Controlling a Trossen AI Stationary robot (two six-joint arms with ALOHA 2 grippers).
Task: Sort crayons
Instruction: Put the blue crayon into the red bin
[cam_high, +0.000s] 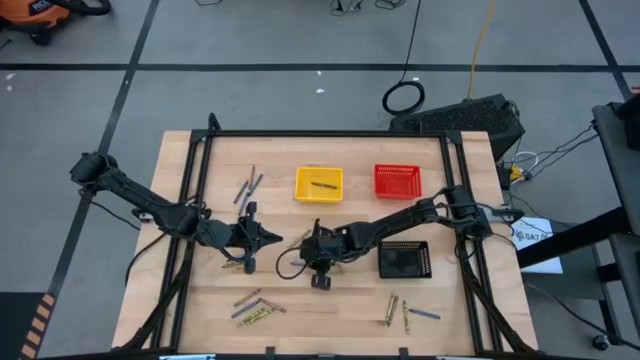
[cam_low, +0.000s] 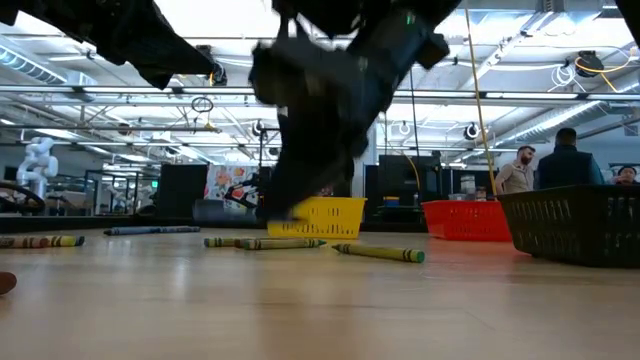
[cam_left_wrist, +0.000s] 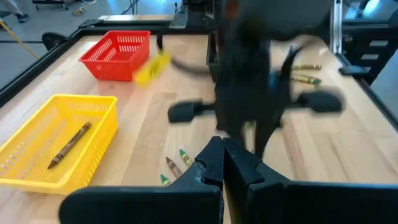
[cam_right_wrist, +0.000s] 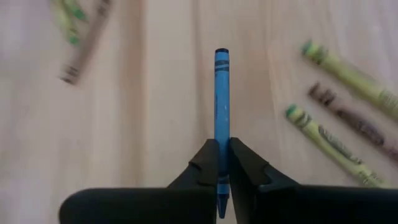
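Right wrist view: the right gripper (cam_right_wrist: 222, 163) is clamped on a blue crayon (cam_right_wrist: 221, 106), its two dark fingers pressed against the stick's near end while the rest of the crayon points forward above the wooden table (cam_right_wrist: 161, 112). Loose yellow-green and brown crayons lie nearby on the wood. From above, this gripper sits near the table's middle, just in front of the yellow basket (cam_high: 318, 184), with the red basket (cam_high: 397, 181) beside that and the black basket (cam_high: 404, 259) nearer the front edge. The left gripper (cam_high: 272, 238) waits close by, fingers together and empty. The step in hand looks like a pick just made; the next move probably calls for lifting the crayon and carrying it to whichever basket suits blue, likely the black one, then letting go.
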